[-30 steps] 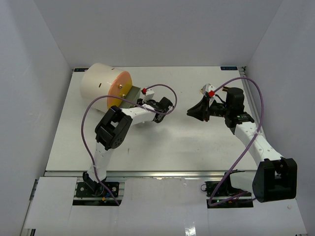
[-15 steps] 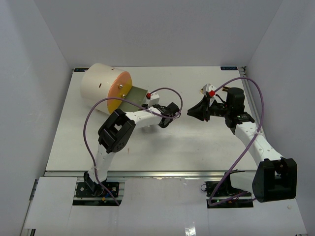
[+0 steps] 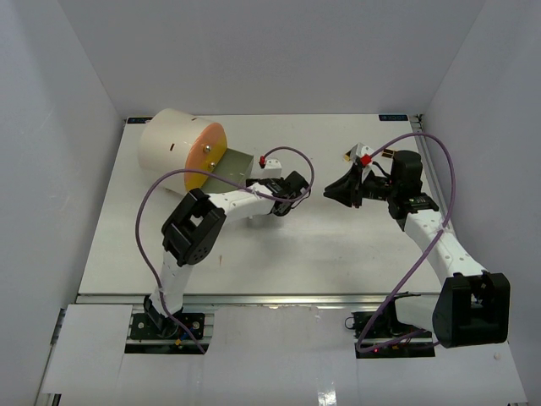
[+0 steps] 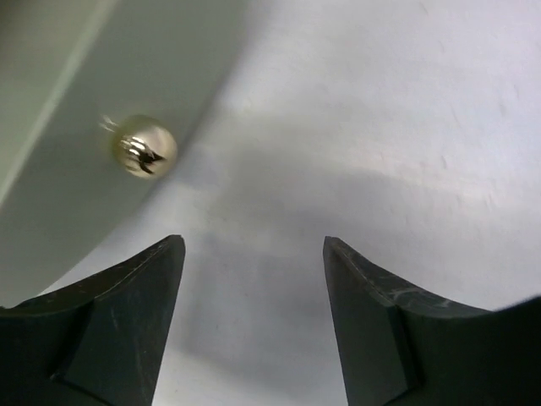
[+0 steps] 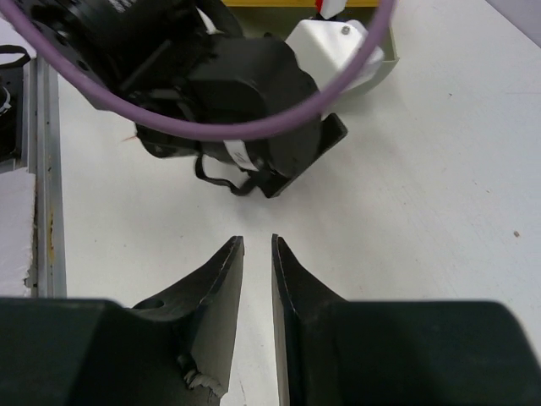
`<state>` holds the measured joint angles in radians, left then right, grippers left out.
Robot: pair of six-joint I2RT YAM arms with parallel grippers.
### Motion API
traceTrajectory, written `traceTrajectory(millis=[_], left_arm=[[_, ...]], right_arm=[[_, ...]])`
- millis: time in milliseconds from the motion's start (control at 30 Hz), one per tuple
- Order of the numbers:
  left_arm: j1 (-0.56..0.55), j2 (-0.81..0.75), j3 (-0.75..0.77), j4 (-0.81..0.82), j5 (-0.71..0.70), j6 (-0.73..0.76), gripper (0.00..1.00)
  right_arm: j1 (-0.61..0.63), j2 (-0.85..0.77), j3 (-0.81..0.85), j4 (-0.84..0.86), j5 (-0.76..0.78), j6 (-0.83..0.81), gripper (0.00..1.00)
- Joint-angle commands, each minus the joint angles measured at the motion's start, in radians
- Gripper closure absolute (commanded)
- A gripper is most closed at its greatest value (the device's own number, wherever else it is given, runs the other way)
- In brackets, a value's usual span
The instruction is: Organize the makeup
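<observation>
Small gold and dark makeup items lie at the table's back right, behind my right gripper. A big cream cylinder [image 3: 173, 144] with an orange front [image 3: 209, 155] lies at the table's back left, and its olive drawer [image 3: 235, 163] stands pulled out to the right. My left gripper [image 3: 272, 179] sits just off the drawer's end, open and empty [image 4: 254, 245]. In the left wrist view the drawer's gold knob [image 4: 144, 145] hangs free ahead of the left finger. My right gripper [image 3: 330, 193] hovers to the right and faces the left one. Its jaws [image 5: 257, 241] are a narrow slit apart with nothing between them.
The left arm's black wrist and white camera mount [image 5: 254, 85] fill the space just ahead of my right gripper, with the drawer's wall [image 5: 385, 55] behind. Purple cables loop over both arms. White walls enclose the table on three sides.
The left gripper has opened and let go at the drawer, backing off to the right. The drawer now stands further out. The right arm has barely moved.
</observation>
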<state>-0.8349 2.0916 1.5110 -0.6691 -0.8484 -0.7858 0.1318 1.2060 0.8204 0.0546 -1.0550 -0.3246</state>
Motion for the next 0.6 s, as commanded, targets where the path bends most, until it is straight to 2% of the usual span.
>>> traceTrajectory(millis=[0,133,267,367,467,533,567], left_arm=[[0.000,-0.230,-0.137,0.272,0.259,0.237,0.15],[-0.001,-0.368,-0.248,0.382,0.424,0.356,0.02],[0.013,-0.513,-0.325,0.447,0.731,0.531,0.02],[0.031,-0.561,-0.331,0.422,0.955,0.601,0.02],[0.052,-0.617,-0.332,0.366,1.137,0.662,0.02],[0.074,-0.669,-0.362,0.348,1.207,0.705,0.02],[0.082,-0.710,-0.376,0.344,1.243,0.725,0.02]], right_arm=[[-0.030,-0.015,0.016,0.010,0.014,-0.004,0.72],[-0.063,-0.029,0.017,0.020,0.071,0.027,0.69],[-0.094,-0.010,0.022,0.040,0.231,0.124,0.64],[-0.097,0.043,0.046,0.016,0.363,0.164,0.57],[-0.095,0.132,0.151,-0.085,0.573,0.190,0.37],[-0.097,0.226,0.242,-0.181,0.620,0.135,0.21],[-0.097,0.284,0.310,-0.233,0.622,0.076,0.16]])
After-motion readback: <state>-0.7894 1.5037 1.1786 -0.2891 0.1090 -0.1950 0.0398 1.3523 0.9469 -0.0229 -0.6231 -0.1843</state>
